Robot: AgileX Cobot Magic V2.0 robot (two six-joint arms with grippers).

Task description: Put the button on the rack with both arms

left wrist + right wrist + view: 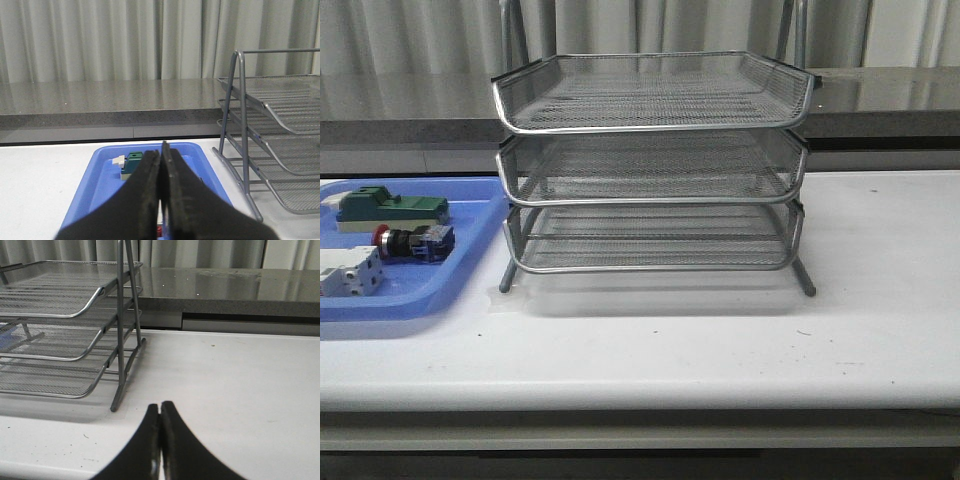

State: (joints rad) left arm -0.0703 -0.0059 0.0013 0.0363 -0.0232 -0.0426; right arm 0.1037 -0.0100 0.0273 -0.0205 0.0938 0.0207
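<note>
The button [413, 242], red-headed with a black collar and dark blue body, lies on its side in the blue tray [470, 260] left of the rack. The three-tier silver wire rack [650, 160] stands mid-table; its side shows in the left wrist view [270, 150] and in the right wrist view [65, 335]. Neither arm shows in the front view. My left gripper [161, 150] is shut and empty, hovering over the tray, with a sliver of the button's red [160, 230] below its fingers. My right gripper [160, 407] is shut and empty over bare table, right of the rack.
A green block component [390, 208] and a white terminal block [348, 271] share the blue tray with the button. A grey stone ledge [880, 100] and curtains run behind the table. The rack's foot [116, 407] stands close to my right gripper.
</note>
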